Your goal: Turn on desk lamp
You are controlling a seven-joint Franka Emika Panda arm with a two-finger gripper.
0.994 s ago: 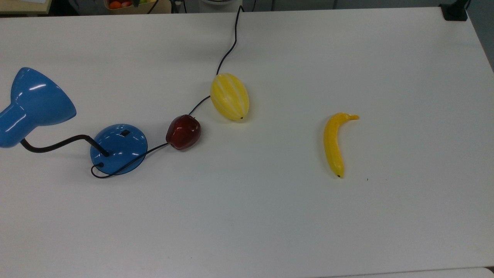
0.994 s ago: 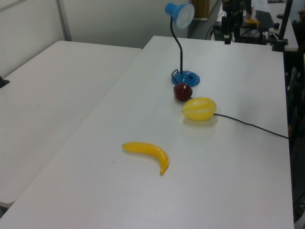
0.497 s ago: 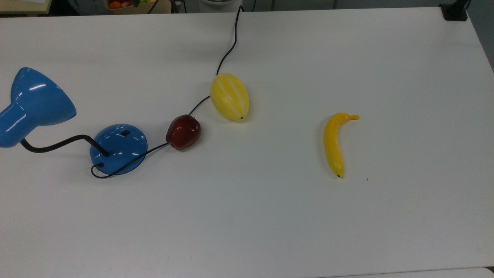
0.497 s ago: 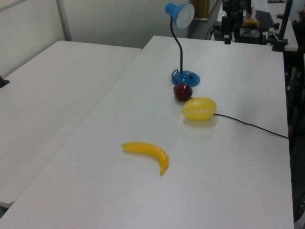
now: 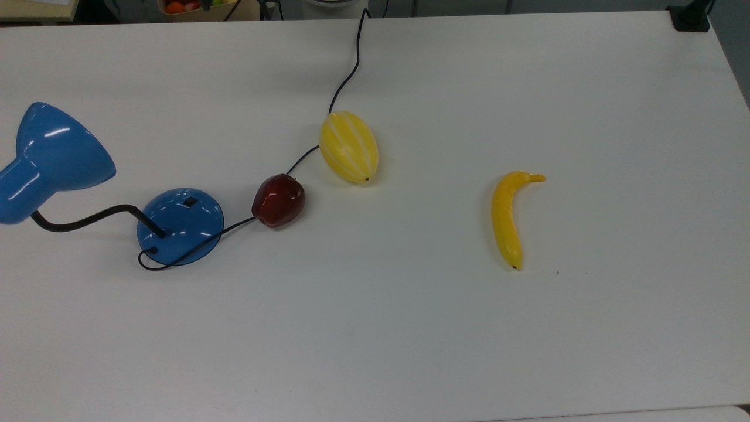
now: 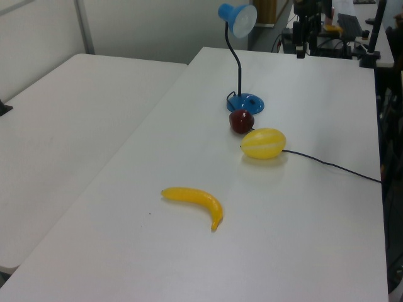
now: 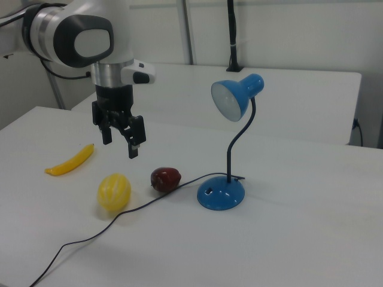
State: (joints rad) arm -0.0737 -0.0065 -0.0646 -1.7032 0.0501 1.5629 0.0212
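Note:
The desk lamp stands on the white table, its round blue base (image 5: 180,225) at the top view's left and its cone shade (image 5: 55,155) further left on a bent black neck. A small black switch (image 5: 190,201) sits on the base. The lamp base (image 7: 221,193) and its switch (image 7: 209,192) also show in the right view, below the shade (image 7: 233,97), and the lamp base (image 6: 245,102) shows in the left view. My gripper (image 7: 121,143) hangs open and empty in the air, high above the table, well to the right view's left of the lamp.
A dark red apple (image 5: 278,200) lies next to the base and a yellow striped melon (image 5: 348,146) beyond it, both along the black cord (image 5: 345,76). A banana (image 5: 508,218) lies apart at the top view's right. A second white table (image 6: 63,126) adjoins.

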